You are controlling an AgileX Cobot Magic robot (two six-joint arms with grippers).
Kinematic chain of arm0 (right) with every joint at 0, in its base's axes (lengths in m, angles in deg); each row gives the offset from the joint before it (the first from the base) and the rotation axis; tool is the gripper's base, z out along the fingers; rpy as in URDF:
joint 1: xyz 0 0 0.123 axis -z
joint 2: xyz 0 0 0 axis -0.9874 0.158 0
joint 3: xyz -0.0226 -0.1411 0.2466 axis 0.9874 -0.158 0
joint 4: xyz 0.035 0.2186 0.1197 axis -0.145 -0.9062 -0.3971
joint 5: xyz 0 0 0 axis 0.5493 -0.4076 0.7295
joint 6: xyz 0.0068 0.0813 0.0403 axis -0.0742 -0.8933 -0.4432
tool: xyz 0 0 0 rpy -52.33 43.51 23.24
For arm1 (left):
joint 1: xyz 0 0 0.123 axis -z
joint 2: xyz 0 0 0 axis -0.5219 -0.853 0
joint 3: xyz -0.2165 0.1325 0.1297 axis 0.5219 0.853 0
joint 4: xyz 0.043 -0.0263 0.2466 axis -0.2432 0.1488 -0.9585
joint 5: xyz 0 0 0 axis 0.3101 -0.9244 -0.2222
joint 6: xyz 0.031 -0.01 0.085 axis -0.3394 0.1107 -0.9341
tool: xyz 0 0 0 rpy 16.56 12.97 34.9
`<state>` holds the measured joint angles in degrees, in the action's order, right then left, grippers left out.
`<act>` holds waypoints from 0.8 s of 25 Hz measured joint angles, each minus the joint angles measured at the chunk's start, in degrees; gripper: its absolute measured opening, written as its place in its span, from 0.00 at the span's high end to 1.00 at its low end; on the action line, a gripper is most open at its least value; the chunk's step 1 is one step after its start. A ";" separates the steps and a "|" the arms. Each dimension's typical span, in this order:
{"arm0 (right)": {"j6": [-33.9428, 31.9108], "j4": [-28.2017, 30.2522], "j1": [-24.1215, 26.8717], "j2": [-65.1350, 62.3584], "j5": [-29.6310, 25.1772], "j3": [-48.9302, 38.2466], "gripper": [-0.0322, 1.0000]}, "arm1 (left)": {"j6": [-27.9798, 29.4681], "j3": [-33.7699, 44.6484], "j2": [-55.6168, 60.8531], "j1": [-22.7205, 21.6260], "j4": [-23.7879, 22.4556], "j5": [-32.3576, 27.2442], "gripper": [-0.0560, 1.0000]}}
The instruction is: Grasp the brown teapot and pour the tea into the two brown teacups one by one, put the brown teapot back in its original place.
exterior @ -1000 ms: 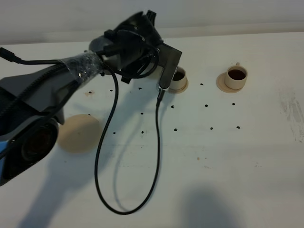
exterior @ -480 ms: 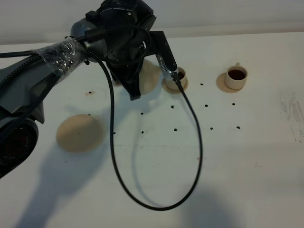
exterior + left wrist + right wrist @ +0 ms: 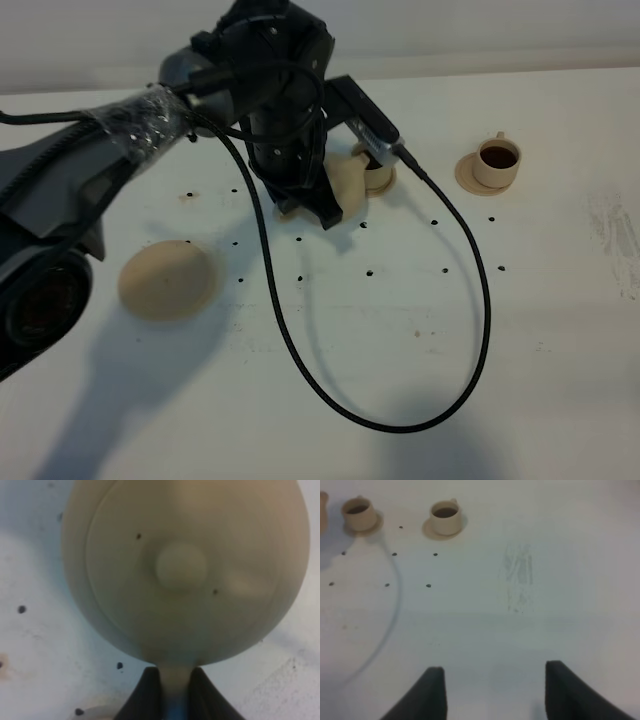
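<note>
The brown teapot (image 3: 347, 183) hangs from my left gripper (image 3: 318, 205), mostly hidden under the arm, just left of the left brown teacup (image 3: 379, 172). In the left wrist view the teapot (image 3: 181, 567) fills the frame lid-up, and my left gripper (image 3: 172, 692) is shut on its handle. The right teacup (image 3: 497, 160) holds dark tea on its saucer. Both cups show in the right wrist view, the left cup (image 3: 359, 513) and the right cup (image 3: 445, 518). The large tan saucer (image 3: 168, 280) lies bare at the left. My right gripper (image 3: 495, 695) is open and empty over the table.
A black cable (image 3: 400, 425) loops from the left wrist across the middle of the white table (image 3: 560, 380). Several small dark dots (image 3: 370, 271) mark the tabletop. A grey smudge (image 3: 620, 245) lies near the right edge.
My left wrist has turned and dropped a little toward the front. The teapot has come into view beside the left cup. The cable loop has swung to the right.
</note>
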<state>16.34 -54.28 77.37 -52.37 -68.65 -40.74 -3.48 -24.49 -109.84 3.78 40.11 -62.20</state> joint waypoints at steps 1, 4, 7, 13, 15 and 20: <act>0.00 0.00 0.00 0.00 0.00 0.00 0.55 | 0.38 0.00 -0.50 0.00 0.00 0.00 0.87; 0.00 0.00 0.00 0.00 0.00 0.00 0.55 | 0.80 0.00 -1.92 0.00 0.08 0.00 0.87; 0.00 0.00 0.00 0.00 0.00 0.00 0.55 | 0.92 0.00 -1.58 0.05 0.13 0.00 0.87; 0.00 0.00 0.00 0.00 0.00 0.00 0.55 | 3.92 0.74 3.79 -0.07 -0.06 -0.02 0.87; 0.00 0.00 0.00 0.00 0.00 0.00 0.55 | 5.62 2.56 6.94 -0.44 -0.06 -0.02 0.87; 0.00 0.00 0.00 0.00 0.00 0.00 0.55 | 10.80 13.56 15.63 -2.92 -0.23 -0.02 0.87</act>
<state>16.34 -54.28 77.37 -52.37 -68.65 -40.74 7.32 -10.93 -94.22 0.85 39.88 -62.22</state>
